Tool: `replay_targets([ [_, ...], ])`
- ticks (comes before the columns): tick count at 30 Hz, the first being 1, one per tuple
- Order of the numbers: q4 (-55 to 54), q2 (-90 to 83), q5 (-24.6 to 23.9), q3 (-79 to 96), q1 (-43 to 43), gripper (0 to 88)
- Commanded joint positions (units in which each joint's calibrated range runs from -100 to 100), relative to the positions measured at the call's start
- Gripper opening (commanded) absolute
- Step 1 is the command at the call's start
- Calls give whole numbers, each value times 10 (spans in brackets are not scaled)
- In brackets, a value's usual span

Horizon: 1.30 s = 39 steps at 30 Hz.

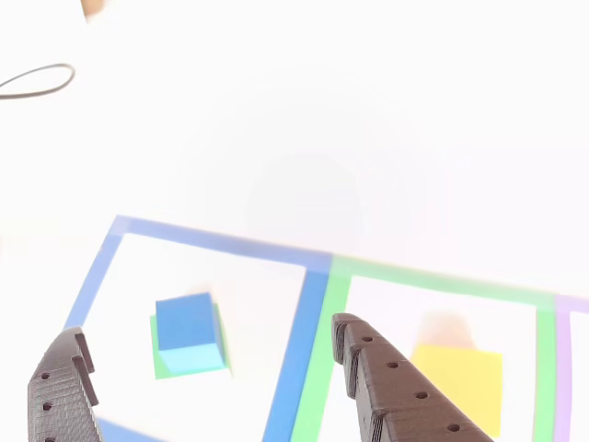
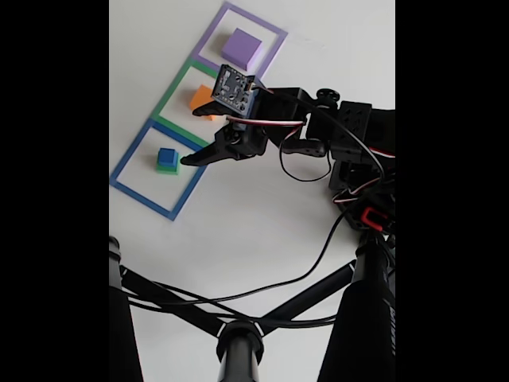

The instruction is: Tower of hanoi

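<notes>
A small blue cube (image 1: 187, 322) (image 2: 166, 155) sits on a thin green block (image 1: 164, 364) (image 2: 167, 169) inside the blue square outline (image 1: 294, 350) (image 2: 135, 191). The orange block (image 2: 200, 99), washed out to yellow (image 1: 457, 382) in the other view, lies in the green outline (image 1: 336, 304) (image 2: 171, 91), partly hidden by the wrist. The purple slab (image 2: 241, 47) rests in the purple outline (image 2: 274, 36). My gripper (image 1: 204, 330) (image 2: 191, 159) hovers just right of the blue cube in the fixed view, open, with nothing between its fingers (image 1: 386, 387).
The arm's body and cables (image 2: 350, 151) fill the right of the fixed view. Black stand legs (image 2: 238, 318) and a loose cable cross the near table. A cable loop (image 1: 37, 81) lies far left in the other view. White table surface (image 2: 238, 223).
</notes>
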Motion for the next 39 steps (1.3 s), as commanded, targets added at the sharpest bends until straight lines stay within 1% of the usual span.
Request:
replay_targets([
  [1,-178,74,4,34,-10,296],
  [6,-324,165,4,74,-16,294],
  [10,-418,242,4,86,-17,292],
  [18,-559,386,4,69,-24,288],
  [22,-601,444,4,46,-28,287],
  [39,-684,593,4,-34,-47,282],
])
